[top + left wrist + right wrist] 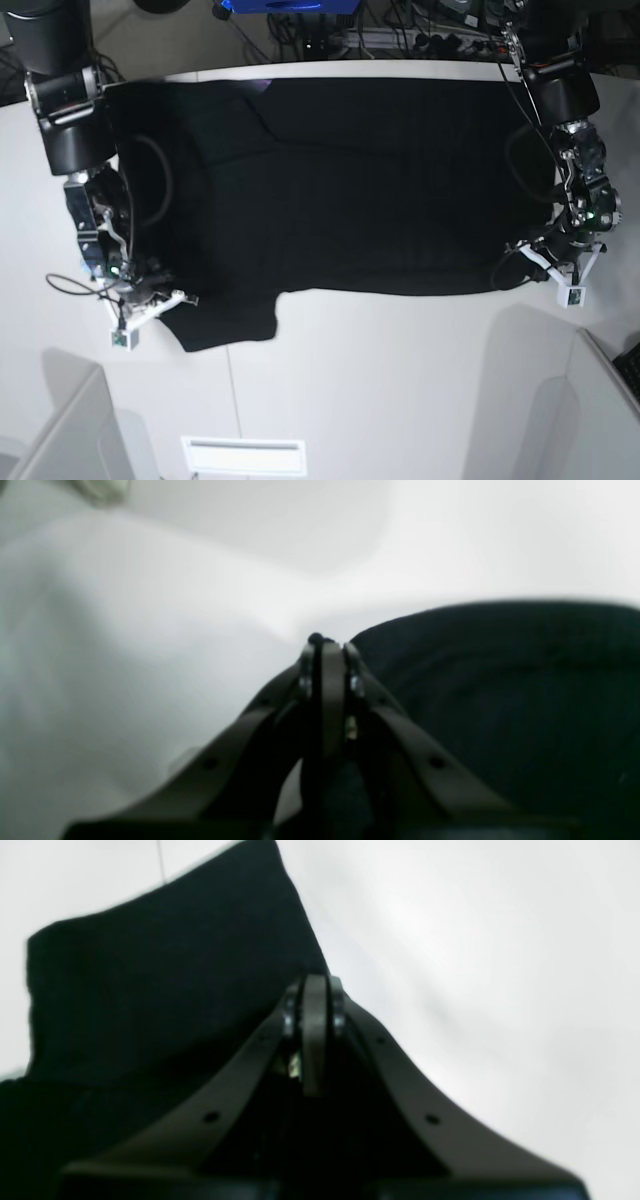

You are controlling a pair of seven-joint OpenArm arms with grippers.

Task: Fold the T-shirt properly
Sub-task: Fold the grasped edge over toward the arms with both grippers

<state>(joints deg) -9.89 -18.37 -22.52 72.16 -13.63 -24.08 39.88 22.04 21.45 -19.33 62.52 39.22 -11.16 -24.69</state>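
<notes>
Fig.: I see black T-shirt (340, 180) spread flat on white table (400, 400). L gripper (527, 262) and R gripper (165, 297) at its near edge, jaws pressed together; can't tell if pinching cloth.

white table (400, 380), tangled cables (400, 40) behind it

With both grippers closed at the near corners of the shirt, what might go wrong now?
1. The left gripper sits right at the edge of the T-shirt; a thin pinch may slip out when lifted.
2. The sleeve beside the right gripper lies bunched, so the fold may turn out uneven.
</notes>
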